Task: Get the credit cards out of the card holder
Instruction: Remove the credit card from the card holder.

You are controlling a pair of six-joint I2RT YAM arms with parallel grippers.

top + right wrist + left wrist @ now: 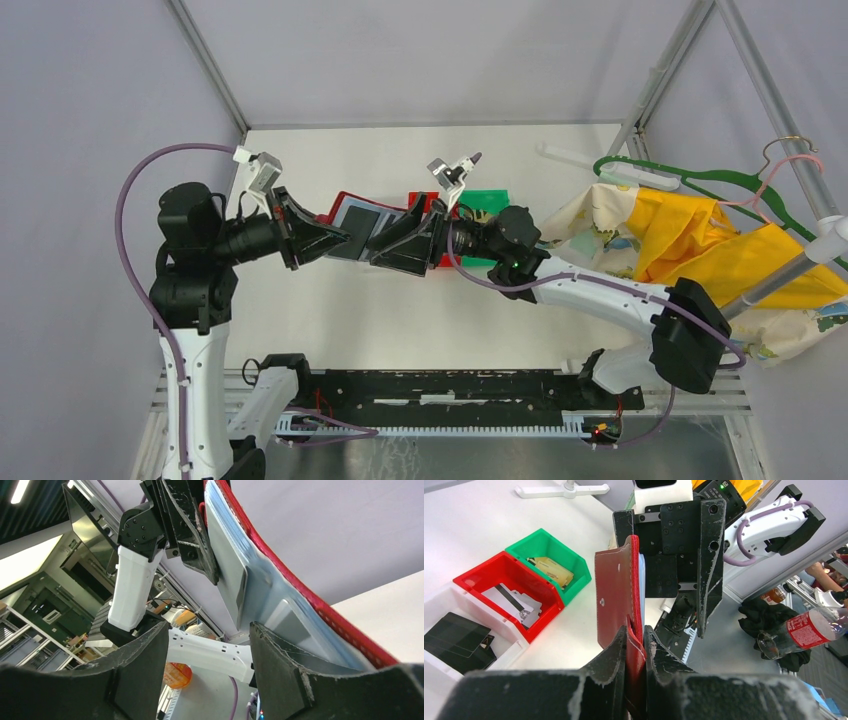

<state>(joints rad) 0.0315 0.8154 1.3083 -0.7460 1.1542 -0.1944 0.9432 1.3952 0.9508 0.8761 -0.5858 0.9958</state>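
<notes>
One gold card, left-wrist and top views only.

One card holder, perhaps three bins

The top camera is looking down from high behind the near edge of the counter, standing well back and taking in its whole surface. The left wrist camera is sitting just behind the left end effector, facing forward and down across the counter. The right wrist camera is looking roughly level past the right end effector from very close. All three views are sharing the card holder.
</notes>
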